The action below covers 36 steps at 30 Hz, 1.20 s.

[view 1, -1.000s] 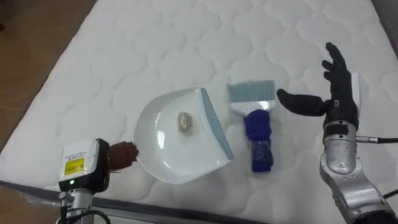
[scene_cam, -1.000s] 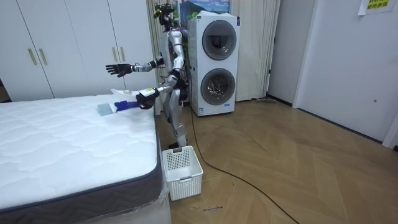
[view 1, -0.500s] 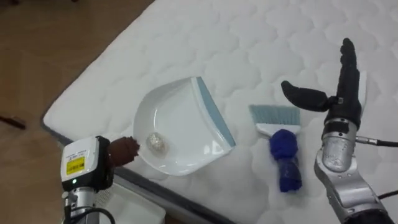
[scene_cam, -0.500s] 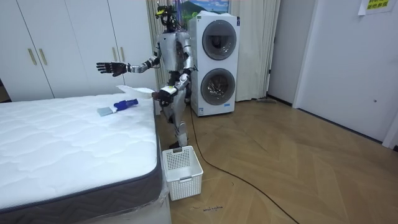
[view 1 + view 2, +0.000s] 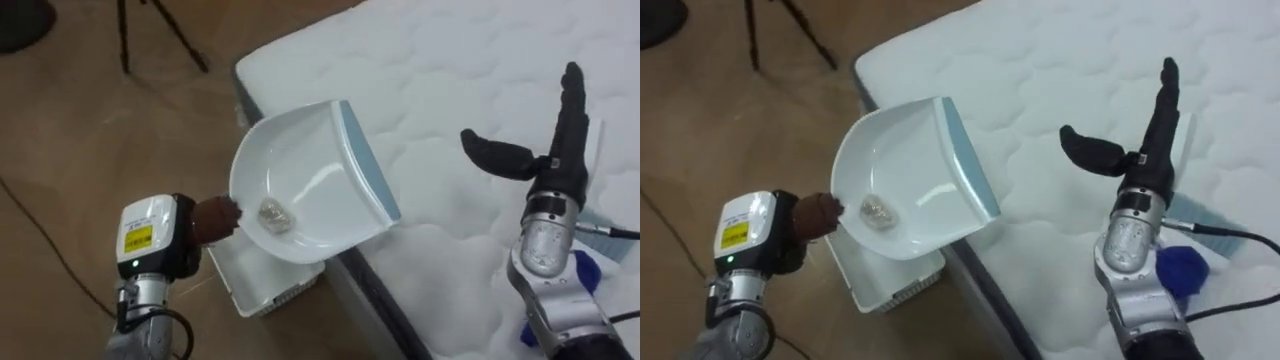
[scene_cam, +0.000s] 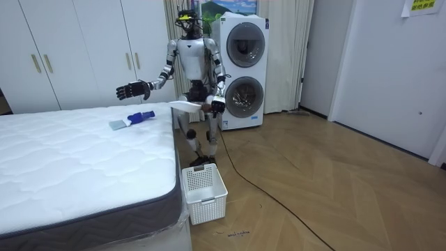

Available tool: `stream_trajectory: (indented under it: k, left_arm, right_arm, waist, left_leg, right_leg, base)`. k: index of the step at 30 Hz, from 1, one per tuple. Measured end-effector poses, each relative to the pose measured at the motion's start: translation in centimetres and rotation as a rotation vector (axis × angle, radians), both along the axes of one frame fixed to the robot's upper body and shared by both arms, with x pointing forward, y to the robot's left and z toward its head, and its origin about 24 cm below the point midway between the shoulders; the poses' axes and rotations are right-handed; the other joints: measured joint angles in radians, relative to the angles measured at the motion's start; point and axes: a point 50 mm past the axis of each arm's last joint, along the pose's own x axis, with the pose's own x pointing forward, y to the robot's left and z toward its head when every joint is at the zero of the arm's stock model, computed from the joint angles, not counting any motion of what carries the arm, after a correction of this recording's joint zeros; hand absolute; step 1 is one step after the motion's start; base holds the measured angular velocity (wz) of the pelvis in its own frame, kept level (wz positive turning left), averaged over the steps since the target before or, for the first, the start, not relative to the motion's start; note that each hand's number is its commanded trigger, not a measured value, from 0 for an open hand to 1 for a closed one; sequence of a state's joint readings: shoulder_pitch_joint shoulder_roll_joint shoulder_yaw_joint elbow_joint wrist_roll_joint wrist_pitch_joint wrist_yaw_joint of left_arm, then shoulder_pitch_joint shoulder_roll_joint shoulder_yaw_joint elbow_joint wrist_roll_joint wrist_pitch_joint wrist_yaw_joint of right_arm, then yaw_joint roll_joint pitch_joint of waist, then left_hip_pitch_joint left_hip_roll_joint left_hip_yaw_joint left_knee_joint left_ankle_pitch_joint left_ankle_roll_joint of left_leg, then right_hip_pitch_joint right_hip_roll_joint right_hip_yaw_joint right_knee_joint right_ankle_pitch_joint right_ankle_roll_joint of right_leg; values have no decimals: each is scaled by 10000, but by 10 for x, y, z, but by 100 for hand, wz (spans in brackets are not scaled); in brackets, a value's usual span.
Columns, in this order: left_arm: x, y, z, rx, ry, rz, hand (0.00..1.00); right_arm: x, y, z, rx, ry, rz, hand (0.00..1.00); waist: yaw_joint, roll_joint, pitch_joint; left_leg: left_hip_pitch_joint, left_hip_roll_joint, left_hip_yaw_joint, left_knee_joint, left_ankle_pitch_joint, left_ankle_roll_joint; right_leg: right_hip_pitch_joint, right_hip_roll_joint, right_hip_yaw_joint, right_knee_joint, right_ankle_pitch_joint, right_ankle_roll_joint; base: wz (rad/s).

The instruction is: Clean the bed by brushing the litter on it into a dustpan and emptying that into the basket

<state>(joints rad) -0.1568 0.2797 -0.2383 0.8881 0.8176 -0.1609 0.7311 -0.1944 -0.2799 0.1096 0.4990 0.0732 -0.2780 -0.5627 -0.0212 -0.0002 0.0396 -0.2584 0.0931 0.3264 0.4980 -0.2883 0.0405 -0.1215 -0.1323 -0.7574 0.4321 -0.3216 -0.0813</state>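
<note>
At the lower left of the eye views, the left hand (image 5: 180, 240) is closed round the brown handle of a white dustpan (image 5: 310, 175). It holds the dustpan in the air beside the corner of the bed (image 5: 450, 60), with the blue-grey lip turned to the mattress. One small crumpled scrap (image 5: 273, 213) lies inside the dustpan, near the handle end. Below the dustpan, a white basket (image 5: 262, 288) stands on the wooden floor, close against the foot of the bed. The legs of a dark tripod (image 5: 160, 35) show on the floor at the top left.

Further right, the white quilted mattress goes up to the top right corner. The right hand (image 5: 545, 165) is raised over it, released, with the fingers straight and pointing away and the thumb spread to the left. It grasps nothing. Behind the right forearm, a blue brush (image 5: 1183, 270) lies on the mattress, partly hidden by the arm.

From the room view, the robot stands upright at the corner of the bed, in front of two stacked washers (image 6: 240, 70). Its right arm reaches out over the mattress, and the dustpan is level with the mattress top.
</note>
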Motion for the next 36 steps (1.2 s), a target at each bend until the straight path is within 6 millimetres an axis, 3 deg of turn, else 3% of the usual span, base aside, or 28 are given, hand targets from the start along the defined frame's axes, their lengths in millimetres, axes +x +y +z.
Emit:
stream_trajectory:
  k: [5,9,12,13,14,15,16,18,20,22,27,31,32,35,36]
  left_arm:
    - [0,1,0,14,-7,38,100]
    - [-2,2,-1,67,74,44,100]
    - [-2,1,-2,164,136,-14,100]
    - [-2,1,-2,163,137,-15,100]
    - [-2,1,-2,156,128,-23,100]
    - [-2,1,-2,148,146,-33,100]
    - [-2,1,-2,145,155,-37,100]
    - [-1,6,-1,134,124,108,100]
    - [-3,8,-1,183,212,153,100]
    - [-3,8,-1,118,216,188,100]
    - [-5,13,-6,-299,594,655,100]
    - [3,18,-7,-522,1093,1112,100]
    - [8,19,-4,-447,1094,1126,100]
    - [19,18,3,-330,943,916,100]
    - [23,19,6,-201,929,833,100]
  right_arm:
    - [0,2,-2,13,203,244,0]
    - [0,3,-3,4,273,385,0]
    - [-3,2,-7,30,426,373,0]
    - [-5,2,-9,35,509,341,0]
    - [-7,1,-11,19,556,287,0]
    - [-9,1,-13,21,633,213,0]
    - [-11,0,-15,20,706,181,0]
    - [-15,-1,-19,4,828,130,0]
    - [-16,-3,-19,-47,795,-78,0]
    - [-16,-4,-18,-59,723,-210,0]
    - [-12,-1,-14,-68,572,-86,0]
    - [-6,2,-10,-65,446,111,0]
    - [-4,4,-10,-84,484,239,0]
    - [-1,6,-12,-202,694,479,0]
    - [0,7,-12,-460,726,619,0]
  waist:
    - [307,16,-30]
    - [365,-32,-99]
    - [399,-45,-116]
    - [294,-32,-139]
    - [82,-13,-153]
    - [-221,3,-193]
    - [-289,21,-217]
    - [-399,85,-251]
    - [-677,68,-293]
    - [-573,95,-317]
    - [-343,46,-236]
    - [-341,41,-93]
    - [-382,12,1]
    - [-491,-12,68]
    - [-506,-11,125]
  left_leg:
    - [14,-47,-5,-151,63,16]
    - [171,-222,-157,-349,163,81]
    - [373,-391,-403,-459,197,138]
    - [429,-521,-719,-505,228,174]
    - [454,-644,-1129,-509,276,221]
    - [511,-791,-1694,-511,359,260]
    - [521,-861,-2002,-516,398,266]
    - [402,-1032,-2906,-484,509,176]
    - [241,-1245,-3353,-411,578,128]
    - [106,-1220,-3348,-513,662,-6]
    - [-273,-1051,-3316,-503,743,-141]
    - [-1051,-931,-3280,-277,784,-198]
    - [-1315,-922,-3250,-168,785,-197]
    - [-2053,-816,-2931,158,789,-184]
    - [-2279,-801,-2881,255,781,-171]
  right_leg:
    - [12,-39,74,44,3,6]
    - [32,-233,228,442,15,26]
    - [121,-395,724,923,24,44]
    - [151,-494,876,1224,37,72]
    - [121,-484,1521,1488,90,222]
    - [-120,-346,2599,1722,154,469]
    - [-195,-212,3169,1732,110,699]
    - [-754,316,5184,597,345,934]
    - [-1056,289,5873,221,1168,1058]
    - [-1066,337,5860,178,1128,973]
    - [-1352,429,5657,211,1044,794]
    - [-1992,464,5589,355,1083,727]
    - [-2235,471,5597,494,1075,716]
    - [-2975,465,5664,748,1042,708]
    - [-3230,450,5691,874,1044,704]
  base:
    - [9]
    - [14]
    - [37]
    - [81]
    - [121]
    - [115]
    - [99]
    - [77]
    - [92]
    - [46]
    - [11]
    - [9]
    - [13]
    - [7]
    - [-7]
